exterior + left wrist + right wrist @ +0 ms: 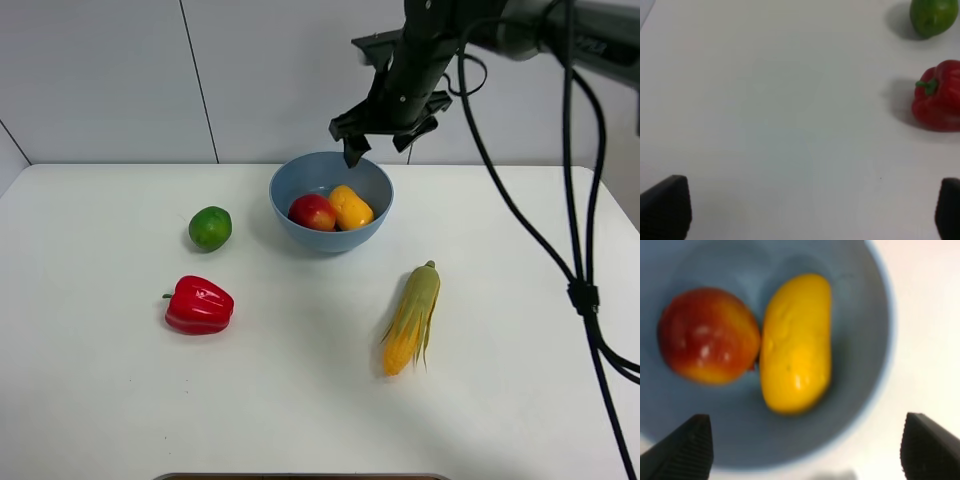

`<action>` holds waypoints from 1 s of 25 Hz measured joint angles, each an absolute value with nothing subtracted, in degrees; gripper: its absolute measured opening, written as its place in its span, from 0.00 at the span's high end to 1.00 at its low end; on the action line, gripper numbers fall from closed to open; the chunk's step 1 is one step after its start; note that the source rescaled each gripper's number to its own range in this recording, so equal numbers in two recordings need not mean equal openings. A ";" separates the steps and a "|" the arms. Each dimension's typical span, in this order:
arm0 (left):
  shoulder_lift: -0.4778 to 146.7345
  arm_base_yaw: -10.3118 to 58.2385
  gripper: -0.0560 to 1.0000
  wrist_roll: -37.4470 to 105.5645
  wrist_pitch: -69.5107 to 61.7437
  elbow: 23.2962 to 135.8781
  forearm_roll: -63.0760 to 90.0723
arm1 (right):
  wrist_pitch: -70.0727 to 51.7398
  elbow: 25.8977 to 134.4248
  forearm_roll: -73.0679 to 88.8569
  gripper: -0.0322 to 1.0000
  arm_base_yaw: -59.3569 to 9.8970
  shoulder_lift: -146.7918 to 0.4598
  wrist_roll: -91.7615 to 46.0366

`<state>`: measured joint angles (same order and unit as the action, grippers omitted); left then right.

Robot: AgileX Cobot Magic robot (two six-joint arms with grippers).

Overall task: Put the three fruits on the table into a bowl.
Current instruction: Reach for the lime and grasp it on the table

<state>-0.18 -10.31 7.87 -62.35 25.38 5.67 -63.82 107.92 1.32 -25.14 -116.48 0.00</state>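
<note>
lime (210,228) has free room all round; pepper (199,305) & bowl (330,241) near, not touching.

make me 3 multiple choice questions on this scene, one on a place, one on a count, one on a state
1. Where is the lime relative to the bowl?
A inside it
B on the table, left of it
C on the table, right of it

2. How many fruits are in the bowl?
A three
B one
C two

3. The right gripper is:
A open and empty
B shut on the lime
C shut on the bowl's rim

Answers:
1 B, it sits on bare tabletop left of the bowl.
2 C, the red fruit and yellow fruit lie inside.
3 A, its jaws stand wide apart above the bowl.
</note>
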 joint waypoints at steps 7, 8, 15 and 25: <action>-0.18 -10.31 0.00 7.87 -62.35 25.38 5.67 | -69.33 107.92 -0.92 0.50 -25.25 -104.63 0.00; -0.18 -10.31 0.00 7.87 -62.35 25.38 5.67 | -69.40 107.92 -1.51 0.50 -25.25 -102.95 0.00; -0.18 -10.31 0.00 7.81 -62.35 25.38 5.67 | -69.64 107.92 -5.43 0.50 -25.08 -92.40 0.94; -0.18 -10.31 0.00 7.81 -62.35 25.38 5.67 | -69.71 87.31 -10.74 0.50 -24.28 -71.52 2.92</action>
